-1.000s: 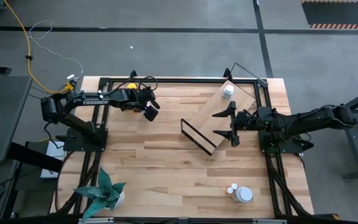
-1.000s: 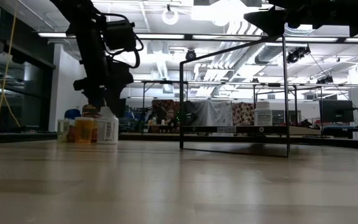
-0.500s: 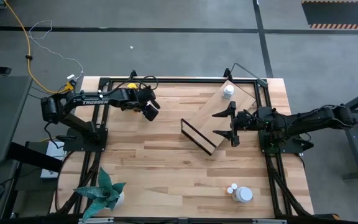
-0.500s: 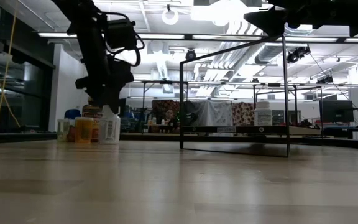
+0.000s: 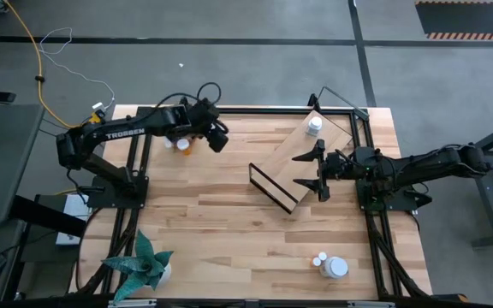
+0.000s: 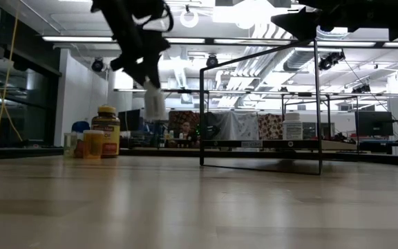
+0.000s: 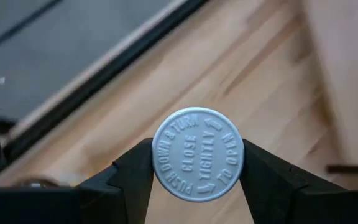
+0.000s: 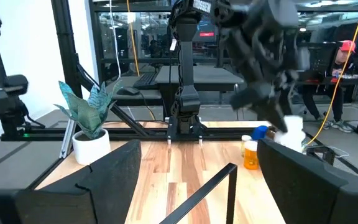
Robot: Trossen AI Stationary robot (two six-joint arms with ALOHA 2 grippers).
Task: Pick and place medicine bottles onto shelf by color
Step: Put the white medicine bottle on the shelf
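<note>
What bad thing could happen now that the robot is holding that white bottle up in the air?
The left gripper pinches the white bottle only at its cap, high above the table, so it might slip out and fall. The shelf already has one white bottle on it, and the new one could bump it when set down. The right gripper waits open over the shelf, so the arms might get in each other's way.

White bottle body hidden behind its cap, left gripper motion-blurred
</note>
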